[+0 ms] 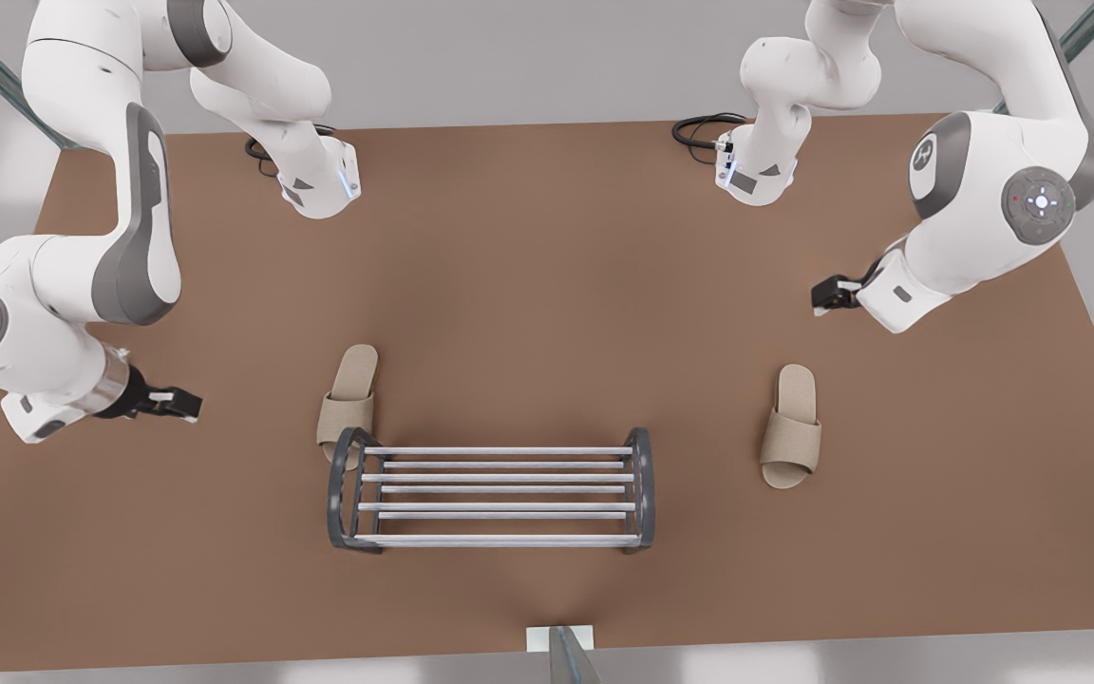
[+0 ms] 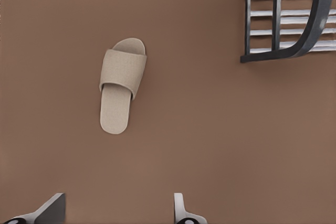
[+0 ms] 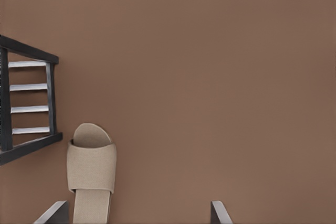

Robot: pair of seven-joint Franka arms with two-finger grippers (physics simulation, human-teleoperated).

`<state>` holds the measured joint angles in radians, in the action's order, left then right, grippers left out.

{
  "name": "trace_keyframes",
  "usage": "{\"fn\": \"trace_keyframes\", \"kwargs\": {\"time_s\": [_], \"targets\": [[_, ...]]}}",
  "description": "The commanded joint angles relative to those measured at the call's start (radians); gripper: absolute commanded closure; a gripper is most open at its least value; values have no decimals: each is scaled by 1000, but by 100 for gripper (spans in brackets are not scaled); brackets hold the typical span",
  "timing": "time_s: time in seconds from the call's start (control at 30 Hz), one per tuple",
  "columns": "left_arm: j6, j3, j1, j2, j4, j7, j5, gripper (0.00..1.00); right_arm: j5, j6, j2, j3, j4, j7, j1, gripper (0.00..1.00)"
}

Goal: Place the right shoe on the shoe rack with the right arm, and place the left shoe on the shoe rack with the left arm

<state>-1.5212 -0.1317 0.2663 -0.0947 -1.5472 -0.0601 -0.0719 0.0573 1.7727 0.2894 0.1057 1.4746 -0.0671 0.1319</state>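
Right gripper, at the front view's left, hovers above the table with its fingers spread wide and nothing between them. In the right wrist view the two fingertips frame the heel end of the right shoe. That slipper lies flat on the table just beside the end frame of the shoe rack, its toe end toward the rack and so close that I cannot tell whether they touch.

Neither shoe is on the rack, so the step in hand looks like the approach to a grasp. For this arm, it would be wise to come down over the heel half or the wide strap, away from the dark frame, and to close across the slipper's width so the sole does not twist.

Further right, the left shoe lies flat and well apart from the rack. The left gripper hangs above the table beyond its heel, fingers likewise spread and empty; from its wrist camera the slipper sits well ahead of the fingertips, so this arm has farther to travel. Centre over the strap before descending, then lift clear before crossing to the bars.
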Motion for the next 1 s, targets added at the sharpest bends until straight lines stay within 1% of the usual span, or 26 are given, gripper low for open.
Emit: {"fn": "trace_keyframes", "kwargs": {"time_s": [0.0,0.03,0.07,0.1,0.13,0.17,0.2,0.23,0.3,0.37,0.4,0.43,0.47,0.5,0.53,0.57,0.63,0.67,0.7,0.73,0.77,0.8,0.83,0.87,0.9,0.97], "targets": [[-54,4,4,0,1,-37,0,0,-1,105,-1,0,0,-23,0,0],[-51,3,2,-2,-34,-37,0,0,-1,105,-1,0,0,-23,0,0],[-50,4,4,-13,-131,-38,52,0,-1,105,-1,0,0,-23,0,0],[-135,6,7,-45,-211,-41,47,0,-1,106,-1,-1,0,-23,2,0],[-437,6,5,-39,-410,-40,-51,0,-1,106,-1,0,-3,-23,2,0],[-773,3,1,-45,-580,-38,-296,0,-1,105,2,0,-4,-23,2,0],[-948,-3,-9,-48,-674,8,-515,0,-1,105,4,0,-8,-23,2,0],[-1044,-5,-9,-46,-728,279,-805,0,-1,105,5,-1,-10,-22,3,0],[-1145,-8,-19,-46,-798,914,-1402,0,-1,105,5,0,-8,-22,8,0],[-1146,-55,-30,-46,-872,1678,-1919,0,-1,105,5,0,-10,-22,12,0],[-1142,-57,-32,-46,-895,1988,-2184,0,-2,106,14,0,-10,27,25,0],[-1123,-57,-68,-62,-913,2188,-2299,0,-1,106,27,0,-10,38,38,0],[-1065,-58,-96,-74,-932,2235,-2378,0,3,106,37,0,-16,38,38,0],[-1038,-57,-119,-83,-932,2339,-2506,0,3,106,42,0,-17,38,40,0],[-918,-57,-148,-144,-930,2412,-2574,0,0,106,62,0,-25,38,51,0],[-884,-58,-162,-149,-930,2421,-2580,0,4,105,63,0,-25,39,54,0],[-893,-57,-162,-146,-930,2422,-2605,0,7,123,48,6,18,242,46,0],[-890,-57,-162,-154,-929,2422,-2606,0,15,270,-30,9,172,362,29,0],[-889,-57,-160,-155,-927,2422,-2608,0,73,479,-108,11,357,469,23,0],[-886,-57,-160,-158,-927,2422,-2609,0,166,648,-127,11,463,567,-5,0],[-881,-55,-160,-171,-924,2422,-2634,0,285,913,-190,9,645,587,-67,0],[-878,-55,-160,-178,-923,2422,-2642,0,424,1148,-245,6,809,586,-71,0],[-876,-54,-160,-189,-919,2422,-2672,0,709,1284,-240,-1,836,578,-71,0],[-875,-45,-160,-186,-916,2412,-2700,0,900,1331,-222,-1,825,575,-78,0],[-872,-42,-160,-186,-915,2403,-2723,0,986,1332,-205,-1,802,573,-78,0],[-869,-25,-160,-188,-913,2378,-2757,0,1073,1323,-204,17,791,563,-78,0]]}}
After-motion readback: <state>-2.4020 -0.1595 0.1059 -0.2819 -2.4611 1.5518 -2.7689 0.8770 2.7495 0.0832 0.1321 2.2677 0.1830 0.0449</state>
